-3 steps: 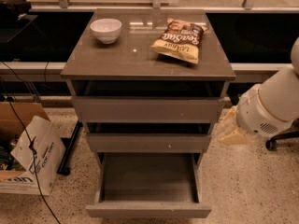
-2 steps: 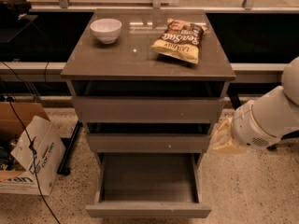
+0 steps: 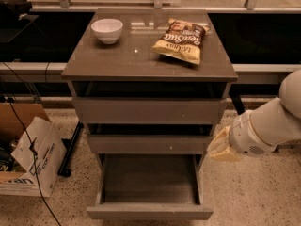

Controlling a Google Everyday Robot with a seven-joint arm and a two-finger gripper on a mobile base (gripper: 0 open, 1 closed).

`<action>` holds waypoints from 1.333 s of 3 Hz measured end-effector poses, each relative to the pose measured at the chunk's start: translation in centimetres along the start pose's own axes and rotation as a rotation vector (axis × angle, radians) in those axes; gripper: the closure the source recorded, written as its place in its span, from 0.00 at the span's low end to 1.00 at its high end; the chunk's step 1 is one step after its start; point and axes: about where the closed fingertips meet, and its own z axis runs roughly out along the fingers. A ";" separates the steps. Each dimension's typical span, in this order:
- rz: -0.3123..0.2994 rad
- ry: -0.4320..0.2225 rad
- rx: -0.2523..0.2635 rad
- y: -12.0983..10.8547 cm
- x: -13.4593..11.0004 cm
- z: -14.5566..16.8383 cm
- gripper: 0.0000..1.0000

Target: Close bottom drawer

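The bottom drawer (image 3: 149,212) is pulled far out of the grey-brown cabinet, its deep box open and empty, its plain flat front near the lower edge of the view. The top drawer (image 3: 149,111) and the middle drawer (image 3: 149,145) with a small white speck stand a little out too. My gripper (image 3: 222,147) is at the end of the white arm (image 3: 270,126) on the right, beside the cabinet at the height of the middle drawer, pointing left. It is apart from the bottom drawer, above and to the right of its front.
A white bowl (image 3: 107,30) and a chip bag (image 3: 181,40) lie on the cabinet top (image 3: 117,62). A cardboard box (image 3: 21,152) with a white bag and black cables stands on the floor at the left. Speckled floor (image 3: 254,192) lies to the right.
My arm and gripper have moved down and a little to the left beside the cabinet. The drawers have not moved.
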 end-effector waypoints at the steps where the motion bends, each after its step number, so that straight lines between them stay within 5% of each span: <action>1: 0.013 -0.077 -0.044 0.5 0.8 3.2 1.00; 2: 0.025 -0.128 -0.089 0.9 1.7 6.9 1.00; 4: 0.035 -0.109 -0.127 1.3 2.2 9.2 1.00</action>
